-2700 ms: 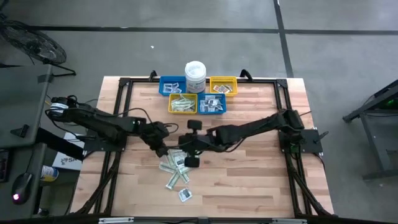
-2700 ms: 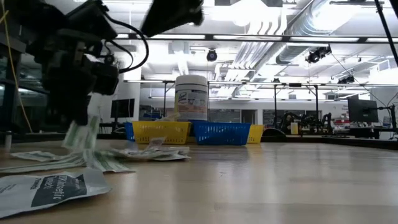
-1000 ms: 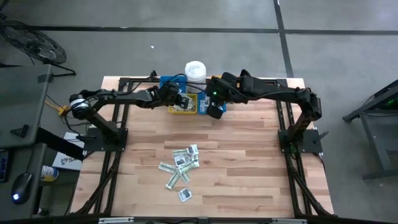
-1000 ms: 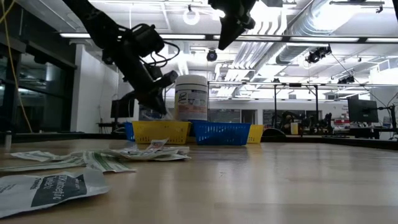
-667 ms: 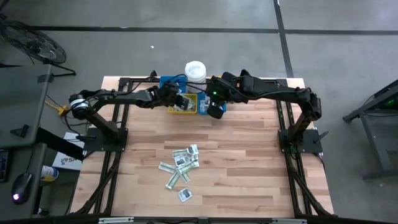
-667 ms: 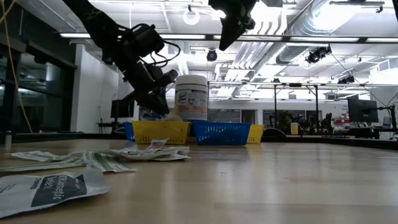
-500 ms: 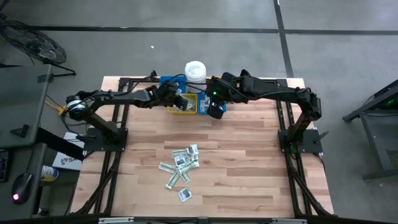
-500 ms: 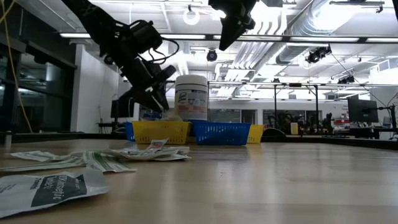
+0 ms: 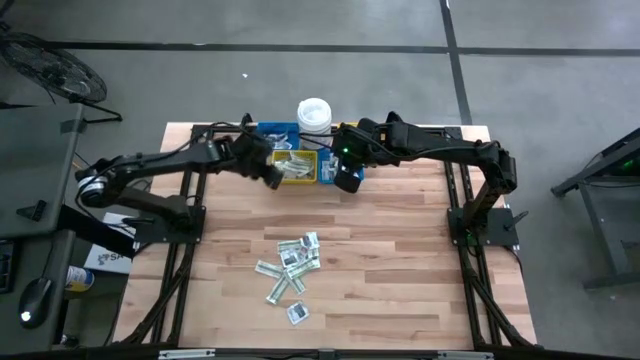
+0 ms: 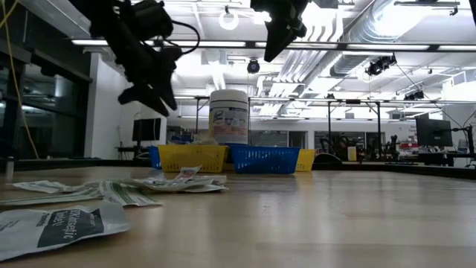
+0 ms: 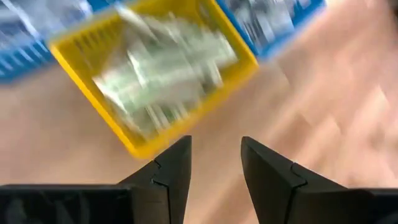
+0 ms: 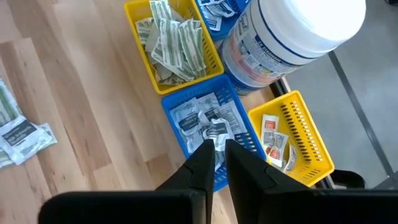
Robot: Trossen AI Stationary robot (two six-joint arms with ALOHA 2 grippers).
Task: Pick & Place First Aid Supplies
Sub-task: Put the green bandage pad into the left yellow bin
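This is a big industrial lab or workshop: exposed silver ducting [image 10: 387, 30] and strip lights [image 10: 312, 46] overhead, more workstations with monitors [image 10: 431, 132] far back, grey concrete floor [image 9: 300, 60] around the wooden bench [image 9: 400, 300].

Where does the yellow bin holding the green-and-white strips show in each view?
High view: yellow bin, back centre, beside the left gripper.
Low view: left yellow bin.
Left wrist view: blurred, centre.
Right wrist view: top.
Shared landmark: white tub behind the bins.
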